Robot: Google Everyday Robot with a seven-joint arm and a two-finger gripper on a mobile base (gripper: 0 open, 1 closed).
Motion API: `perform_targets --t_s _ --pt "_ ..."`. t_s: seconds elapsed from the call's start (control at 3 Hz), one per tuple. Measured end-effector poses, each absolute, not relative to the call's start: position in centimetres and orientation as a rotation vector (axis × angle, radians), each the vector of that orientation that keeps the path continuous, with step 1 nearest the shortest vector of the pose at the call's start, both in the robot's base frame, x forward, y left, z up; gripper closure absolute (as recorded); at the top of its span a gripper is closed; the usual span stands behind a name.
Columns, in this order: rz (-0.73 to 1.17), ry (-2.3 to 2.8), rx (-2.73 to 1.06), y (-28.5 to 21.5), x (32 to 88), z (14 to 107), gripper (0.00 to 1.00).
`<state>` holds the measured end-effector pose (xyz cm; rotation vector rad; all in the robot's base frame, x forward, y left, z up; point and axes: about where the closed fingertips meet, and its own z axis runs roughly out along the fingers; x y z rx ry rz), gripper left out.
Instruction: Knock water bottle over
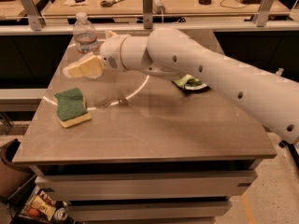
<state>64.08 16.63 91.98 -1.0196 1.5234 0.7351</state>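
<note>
Tabletop [163,125] holds the water bottle [85,34] upright just beyond open fingers [84,67].

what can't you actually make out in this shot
Camera view, the only one:
The tool sits low, just in front of the water bottle; whether they touch cannot be judged.
Green object on the table: mostly hidden behind the arm.
Arm's far end: cut off by the right edge.
Bottle label print: too small.
</note>
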Motion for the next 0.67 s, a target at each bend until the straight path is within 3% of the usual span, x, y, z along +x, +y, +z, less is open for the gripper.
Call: perform_targets --t_s 0.67 --pt "0.728 1.466 -0.981 16.1 67.9 91.1 0.00"
